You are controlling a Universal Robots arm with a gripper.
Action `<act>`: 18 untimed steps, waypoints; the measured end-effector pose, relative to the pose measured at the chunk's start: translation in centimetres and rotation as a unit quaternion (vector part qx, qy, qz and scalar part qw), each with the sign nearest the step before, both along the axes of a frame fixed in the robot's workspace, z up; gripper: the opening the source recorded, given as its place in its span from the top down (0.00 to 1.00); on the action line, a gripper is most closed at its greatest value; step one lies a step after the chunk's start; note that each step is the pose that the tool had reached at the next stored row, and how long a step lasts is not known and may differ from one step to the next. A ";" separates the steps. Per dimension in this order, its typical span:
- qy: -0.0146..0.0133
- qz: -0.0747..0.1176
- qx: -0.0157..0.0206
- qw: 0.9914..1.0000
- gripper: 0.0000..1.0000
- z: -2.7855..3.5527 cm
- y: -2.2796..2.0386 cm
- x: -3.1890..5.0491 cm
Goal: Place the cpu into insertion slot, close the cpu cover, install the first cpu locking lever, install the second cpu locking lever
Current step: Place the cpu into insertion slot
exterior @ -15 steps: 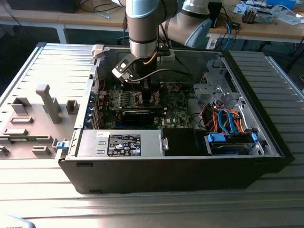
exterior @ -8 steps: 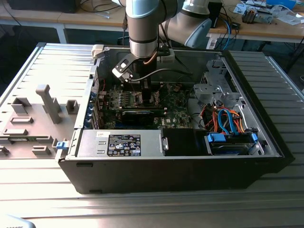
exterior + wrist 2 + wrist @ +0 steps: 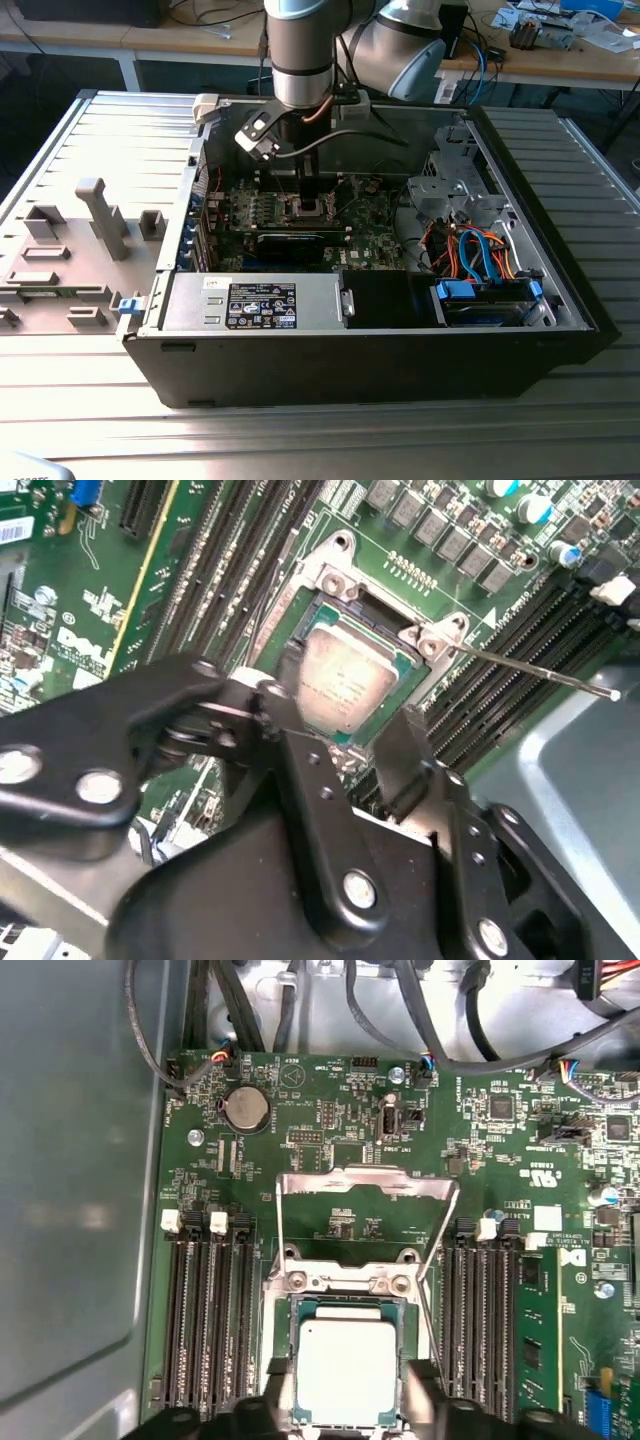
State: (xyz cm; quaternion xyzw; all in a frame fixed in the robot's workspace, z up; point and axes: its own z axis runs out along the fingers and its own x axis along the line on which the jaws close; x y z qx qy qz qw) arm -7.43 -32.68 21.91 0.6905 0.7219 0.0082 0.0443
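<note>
The cpu (image 3: 345, 1370) lies flat in the insertion slot (image 3: 345, 1278) with its silver top up. It is square, so no side is longer. My gripper (image 3: 348, 1385) sits around it, and I cannot tell if it squeezes. The cpu cover (image 3: 365, 1182) is lifted open. The green motherboard (image 3: 300, 1110) sits in an open computer case (image 3: 350, 370) on a ridged grey table (image 3: 600, 150).

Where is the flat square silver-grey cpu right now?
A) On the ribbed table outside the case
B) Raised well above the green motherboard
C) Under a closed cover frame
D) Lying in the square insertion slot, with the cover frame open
D: in the first wrist view the flat square silver-grey cpu lies inside the metal-rimmed square insertion slot, and the thin silver cpu cover frame is swung back, leaving it uncovered.
</note>
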 end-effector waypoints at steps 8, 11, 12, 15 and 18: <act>0.022 0.000 -0.029 0.999 0.82 0.01 -0.35 0.81; 0.024 0.000 -0.030 0.999 0.82 0.46 -0.34 0.93; 0.024 0.000 -0.030 0.999 0.82 0.86 -0.32 0.93; 0.024 0.001 -0.030 0.999 0.82 1.17 0.02 0.94; 0.024 0.002 -0.030 0.999 0.89 1.73 0.27 0.94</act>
